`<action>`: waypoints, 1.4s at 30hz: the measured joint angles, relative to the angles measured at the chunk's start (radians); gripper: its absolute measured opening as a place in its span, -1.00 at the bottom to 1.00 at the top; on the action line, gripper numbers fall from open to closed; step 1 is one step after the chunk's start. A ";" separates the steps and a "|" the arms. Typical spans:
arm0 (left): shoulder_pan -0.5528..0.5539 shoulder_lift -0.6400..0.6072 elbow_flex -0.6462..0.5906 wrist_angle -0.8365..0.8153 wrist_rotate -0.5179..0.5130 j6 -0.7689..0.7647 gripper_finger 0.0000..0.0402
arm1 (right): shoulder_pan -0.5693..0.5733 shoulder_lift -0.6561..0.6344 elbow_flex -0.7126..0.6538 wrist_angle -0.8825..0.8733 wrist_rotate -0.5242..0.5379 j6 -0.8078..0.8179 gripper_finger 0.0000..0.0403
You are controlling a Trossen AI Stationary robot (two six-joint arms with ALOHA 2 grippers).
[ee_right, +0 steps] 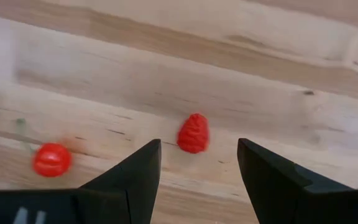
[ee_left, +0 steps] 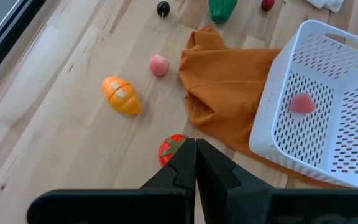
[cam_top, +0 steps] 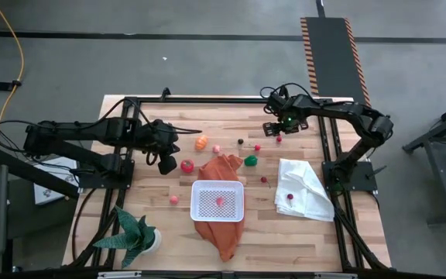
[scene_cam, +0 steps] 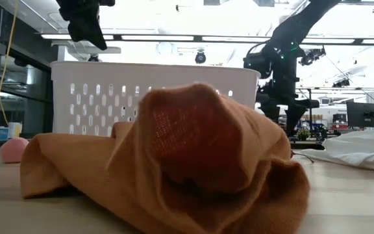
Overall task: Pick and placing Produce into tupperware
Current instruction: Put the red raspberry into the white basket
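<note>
The white tupperware (cam_top: 217, 201) stands on an orange cloth (cam_top: 221, 232), with one pink piece (ee_left: 302, 102) inside. Produce lies scattered on the wood beyond it: an orange piece (cam_top: 200, 142), a pink one (cam_top: 217, 149), a dark one (cam_top: 240, 142), a green one (cam_top: 250, 160) and a red tomato (cam_top: 186, 165). My left gripper (ee_left: 196, 155) hangs shut above the tomato (ee_left: 171, 148). My right gripper (ee_right: 197, 155) points down, open, over a small red berry (ee_right: 193, 132) at the far right. Its fingers stand above and to either side of the berry. Another red piece (ee_right: 51, 159) lies beside it.
A white cloth (cam_top: 304, 188) lies right of the tupperware with a red piece (cam_top: 290, 196) on it. A dark red piece (cam_top: 264, 179) and a pink piece (cam_top: 174, 199) lie near the container. A green spiky potted plant (cam_top: 136, 235) stands at the near left corner.
</note>
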State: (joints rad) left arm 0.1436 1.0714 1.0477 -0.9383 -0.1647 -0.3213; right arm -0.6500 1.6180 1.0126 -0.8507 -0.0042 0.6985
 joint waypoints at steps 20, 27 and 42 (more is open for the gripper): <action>0.000 0.000 0.000 -0.008 -0.001 0.010 -1.00 | -0.005 0.030 -0.062 0.105 -0.057 0.045 0.01; 0.000 0.000 0.000 -0.008 -0.001 0.010 -1.00 | -0.003 0.085 -0.062 0.111 -0.060 0.045 0.01; 0.000 0.000 0.000 -0.008 -0.001 0.010 -1.00 | 0.010 0.097 -0.062 0.124 -0.049 0.045 -0.29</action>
State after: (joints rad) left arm 0.1436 1.0714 1.0477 -0.9466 -0.1654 -0.3115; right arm -0.6399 1.7153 0.9504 -0.7265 -0.0536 0.7436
